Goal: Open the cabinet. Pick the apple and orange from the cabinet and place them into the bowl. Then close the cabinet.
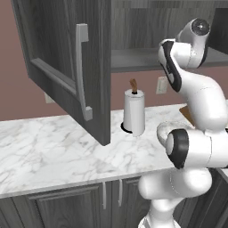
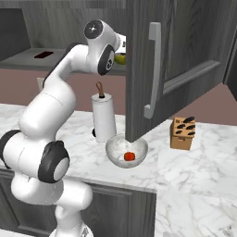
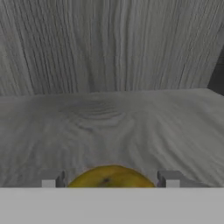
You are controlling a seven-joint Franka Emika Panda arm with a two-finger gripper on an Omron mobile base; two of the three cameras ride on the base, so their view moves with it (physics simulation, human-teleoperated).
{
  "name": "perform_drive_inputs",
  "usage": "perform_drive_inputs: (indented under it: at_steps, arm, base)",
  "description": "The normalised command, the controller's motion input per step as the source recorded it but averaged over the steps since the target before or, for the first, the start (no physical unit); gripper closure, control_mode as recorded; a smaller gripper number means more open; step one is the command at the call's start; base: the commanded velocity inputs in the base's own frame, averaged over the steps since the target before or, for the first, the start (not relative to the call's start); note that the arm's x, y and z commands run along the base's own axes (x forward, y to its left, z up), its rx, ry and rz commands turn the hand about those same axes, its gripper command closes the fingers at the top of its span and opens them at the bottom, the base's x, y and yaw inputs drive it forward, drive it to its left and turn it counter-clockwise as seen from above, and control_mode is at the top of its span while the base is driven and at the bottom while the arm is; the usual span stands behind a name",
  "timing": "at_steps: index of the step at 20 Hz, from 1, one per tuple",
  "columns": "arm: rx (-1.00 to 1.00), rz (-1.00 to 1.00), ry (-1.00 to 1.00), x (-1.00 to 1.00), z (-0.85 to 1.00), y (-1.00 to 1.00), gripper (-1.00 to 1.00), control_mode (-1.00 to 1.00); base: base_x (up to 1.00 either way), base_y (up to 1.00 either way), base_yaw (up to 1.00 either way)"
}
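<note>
Wood-grain cabinet (image 3: 109, 61) shelf; round orange (image 3: 109, 177) between open end effector (image 3: 110, 179) fingertips.

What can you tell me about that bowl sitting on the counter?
The bowl is shallow, round and whitish-grey with fine speckles, looking like glazed ceramic. It stands upright on the white marble counter, near the front edge, just in front of the paper-towel roll and below the open cabinet door. Inside lies one small red fruit, the apple, resting on the bottom. Nothing else touches it.
</note>
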Motion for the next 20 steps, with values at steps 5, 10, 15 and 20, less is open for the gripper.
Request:
perform_drive_inputs:
  at_steps: [5, 10, 15, 20]
  arm:
    - [-0.12, 0.00, 0.24, -0.79, 0.25, 0.00, 1.00, -1.00]
    - [-0.06, 0.00, 0.08, -0.73, -0.08, 0.00, 1.00, -1.00]
    - [0.00, 0.00, 0.00, -0.65, -0.52, 0.02, 1.00, -1.00]
    - [0.00, 0.00, 0.03, -0.44, -0.65, 0.11, 1.00, -1.00]
  base:
    - [0.00, 0.00, 0.00]
    - [0.00, 0.00, 0.00]
    - [0.00, 0.00, 0.00]
    - [0.00, 0.00, 0.00]
